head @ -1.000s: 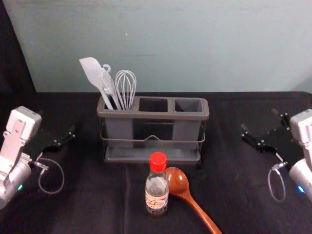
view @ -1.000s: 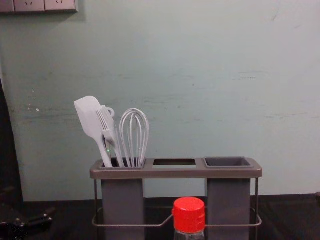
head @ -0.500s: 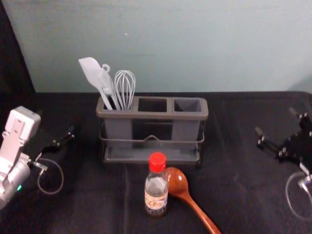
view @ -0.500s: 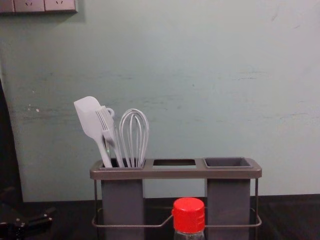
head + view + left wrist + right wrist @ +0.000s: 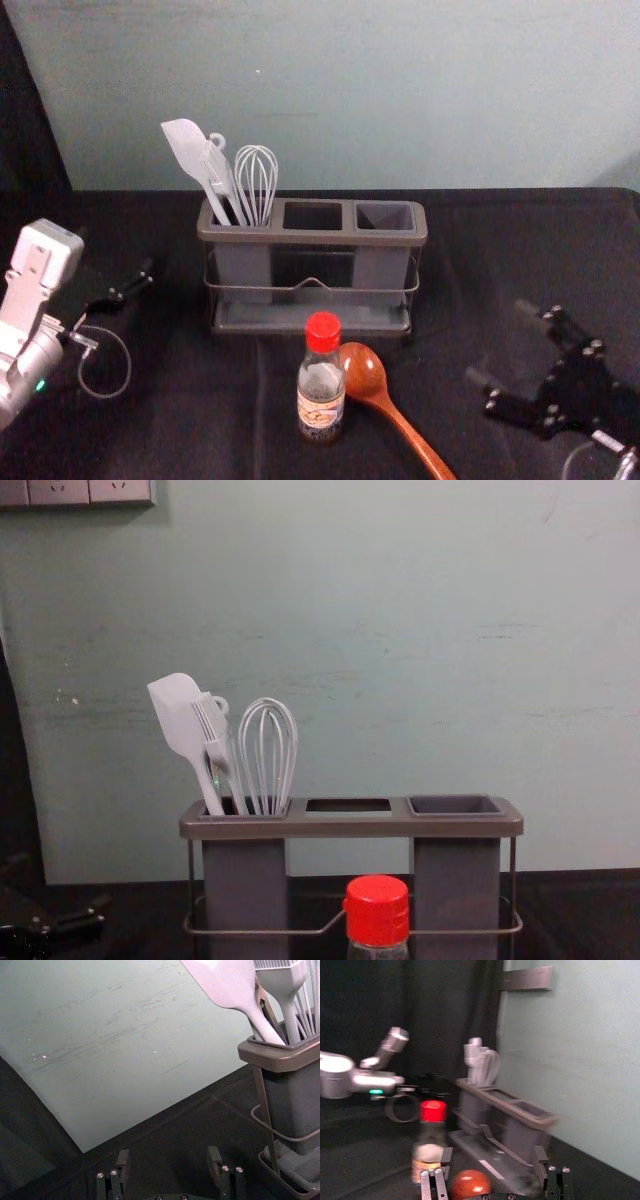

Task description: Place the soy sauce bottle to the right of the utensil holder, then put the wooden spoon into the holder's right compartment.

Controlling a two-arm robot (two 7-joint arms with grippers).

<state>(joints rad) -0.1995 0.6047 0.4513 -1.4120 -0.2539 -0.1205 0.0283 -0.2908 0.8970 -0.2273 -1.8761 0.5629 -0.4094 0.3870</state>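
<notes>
One black tablecloth (image 5: pixel 190 420), pale wall (image 5: pixel 420 90), dark curtain (image 5: pixel 445 1010)

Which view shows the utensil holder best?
The head view: the utensil holder appears whole, rim to base. Chest view crops its base; left wrist view, one end; right wrist view, a slanted look.

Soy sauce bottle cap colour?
The soy sauce bottle's cap is plain red, clearest in the head view.

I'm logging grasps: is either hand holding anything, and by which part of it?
Nothing is held: the left hand and right hand are both open.
</notes>
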